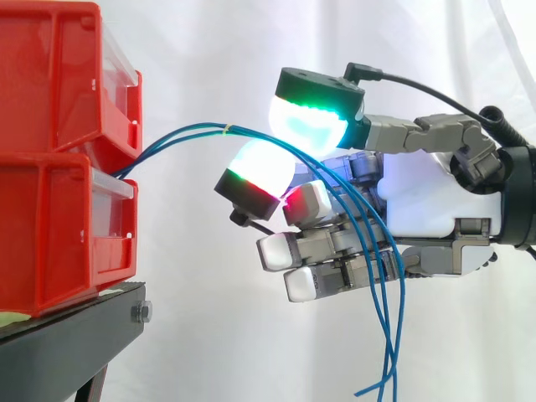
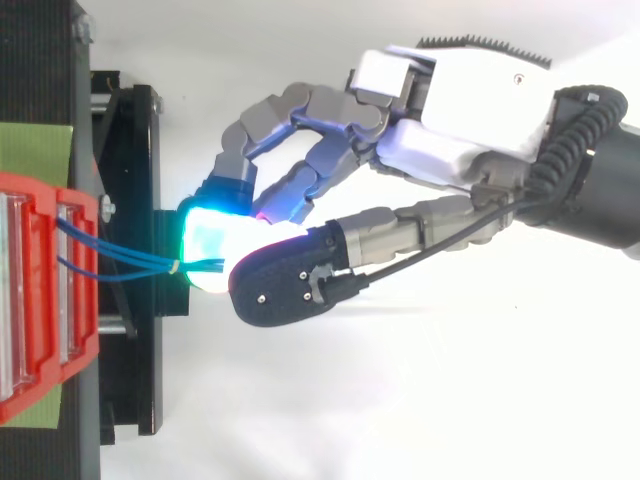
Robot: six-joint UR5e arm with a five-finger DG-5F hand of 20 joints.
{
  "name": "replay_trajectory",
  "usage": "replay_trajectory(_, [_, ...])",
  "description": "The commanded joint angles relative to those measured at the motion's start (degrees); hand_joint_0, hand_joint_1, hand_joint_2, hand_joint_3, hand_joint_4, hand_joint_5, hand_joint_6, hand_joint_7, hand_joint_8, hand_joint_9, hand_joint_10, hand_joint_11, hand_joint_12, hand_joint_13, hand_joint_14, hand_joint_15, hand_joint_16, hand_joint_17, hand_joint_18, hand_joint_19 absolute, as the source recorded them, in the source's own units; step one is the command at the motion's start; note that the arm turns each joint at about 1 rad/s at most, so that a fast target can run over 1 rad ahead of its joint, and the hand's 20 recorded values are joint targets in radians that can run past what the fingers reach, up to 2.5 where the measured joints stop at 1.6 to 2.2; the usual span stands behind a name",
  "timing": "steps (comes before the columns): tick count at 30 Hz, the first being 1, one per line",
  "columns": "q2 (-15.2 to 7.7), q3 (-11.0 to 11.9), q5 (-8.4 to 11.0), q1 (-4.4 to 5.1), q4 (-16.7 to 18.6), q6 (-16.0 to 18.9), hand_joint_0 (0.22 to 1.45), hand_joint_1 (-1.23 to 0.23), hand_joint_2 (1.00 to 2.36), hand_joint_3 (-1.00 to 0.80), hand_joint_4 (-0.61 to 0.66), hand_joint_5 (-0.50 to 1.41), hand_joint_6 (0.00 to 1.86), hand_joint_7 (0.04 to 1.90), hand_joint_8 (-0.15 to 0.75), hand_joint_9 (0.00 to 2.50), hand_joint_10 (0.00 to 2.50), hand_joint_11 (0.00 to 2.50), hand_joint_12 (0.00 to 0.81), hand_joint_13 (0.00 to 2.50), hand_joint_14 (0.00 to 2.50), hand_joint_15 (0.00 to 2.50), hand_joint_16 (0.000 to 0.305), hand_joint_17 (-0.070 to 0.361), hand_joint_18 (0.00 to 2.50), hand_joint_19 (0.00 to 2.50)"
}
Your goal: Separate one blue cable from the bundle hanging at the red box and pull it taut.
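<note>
- Step: the grab and separate. The pull-taut part is not yet done.
- My hand (image 1: 427, 201) (image 2: 450, 150) comes in from the right, level with the gap between the two stacked red bins (image 1: 50, 226) on the black stand (image 1: 75, 322).
- Hand state: fingers curled, with the green-white pad (image 1: 310, 121) on top and the white-red pad (image 1: 260, 167) below. They are pinched on the blue cable bundle (image 1: 201, 129) (image 2: 150, 262).
- The bundle leaves the bins, passes a small pale tie (image 1: 226, 128) just before my pads, runs between them and over the lower fingers, then drapes down with loose ends.
- The span from bins to pads bows in an arc, so I judge it slack.
- I can't tell whether the pinch holds one strand or several. They sit close together past the tie.
- Next move calls for isolating a single strand, then drawing straight away from the bins until the bow flattens.
- Risk: the tie keeps the strands together, so the others may get dragged along.
</note>
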Motion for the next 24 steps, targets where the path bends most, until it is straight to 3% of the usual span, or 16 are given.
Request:
replay_trajectory(1, [0.0, -0.1, 0.08, 0.2, 0.0, 0.0, 0.69, -0.79, 1.01, -0.42, 0.13, -0.21, 0.98, 0.76, 0.356, 1.03, 0.0, 1.06, 0.366, 0.93, 0.02, 0.52, 0.044, 0.1, 0.76, 0.55])
replay_trajectory(2, [0.0, -0.1, 0.08, 0.2, 0.0, 0.0, 0.68, -0.76, 1.0, -0.5, 0.15, -0.2, 0.97, 0.76, 0.362, 1.06, 0.01, 1.07, 0.37, 0.93, 0.02, 0.52, 0.044, 0.1, 0.77, 0.55])
replay_trajectory(7, [-0.2, -0.1, 0.52, 0.2, 0.0, 0.3, 0.56, -0.66, 1.0, -0.5, 0.17, -0.2, 0.92, 0.77, 0.381, 1.12, 0.01, 1.07, 0.384, 0.95, 0.02, 0.53, 0.047, 0.106, 0.79, 0.57])
replay_trajectory(12, [-0.5, 0.0, 0.52, 0.29, 0.0, 0.8, 0.54, -0.65, 1.0, -0.5, 0.18, -0.2, 0.89, 0.76, 0.386, 1.14, 0.01, 1.07, 0.394, 0.97, 0.02, 0.54, 0.049, 0.11, 0.81, 0.57])
replay_trajectory(18, [-3.1, 0.3, 0.43, 0.03, 1.2, 8.2, 0.63, -0.77, 1.0, -0.5, 0.16, -0.22, 0.89, 0.74, 0.355, 1.14, 0.0, 1.17, 0.379, 1.06, 0.02, 0.65, 0.046, 0.103, 0.83, 0.59])
replay_trajectory(24, [-3.1, 0.3, 0.61, 0.2, 1.5, 8.0, 0.71, -0.8, 1.02, -0.22, 0.09, -0.23, 0.91, 0.78, 0.335, 1.11, 0.03, 1.23, 0.362, 1.11, 0.02, 0.74, 0.045, 0.102, 0.86, 0.6])
